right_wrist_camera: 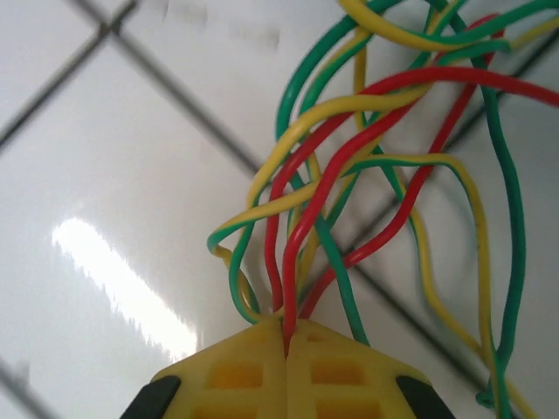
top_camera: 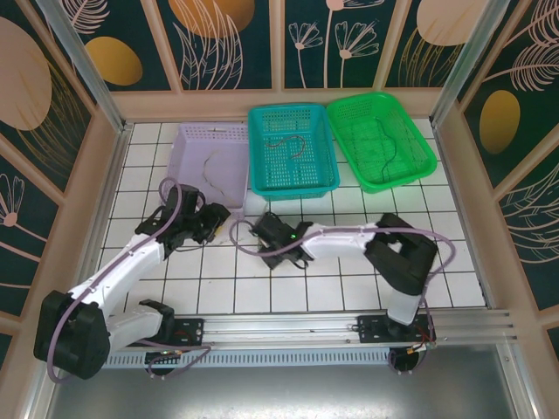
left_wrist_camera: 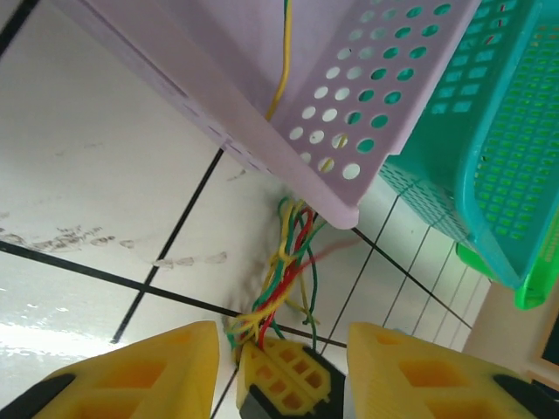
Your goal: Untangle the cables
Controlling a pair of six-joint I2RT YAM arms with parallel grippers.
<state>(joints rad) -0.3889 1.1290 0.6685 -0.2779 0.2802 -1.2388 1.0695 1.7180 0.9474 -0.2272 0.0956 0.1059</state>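
Your right arm stretches low toward the purple basket [left_wrist_camera: 376,96], its gripper [right_wrist_camera: 286,339] clenched on the red, yellow and green cables [right_wrist_camera: 332,166] lying just off the basket's near corner. Your left gripper [left_wrist_camera: 281,340] faces that corner, fingers spread apart, gripping nothing.

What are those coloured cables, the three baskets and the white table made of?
The cables look like thin wire in smooth plastic insulation: limp curves, slight sheen. The purple basket, teal basket and green basket look like moulded plastic: perforated walls, glossy uniform colour. The table looks like glossy white tile, or a sheet printed so: dark grid lines, bright reflections.
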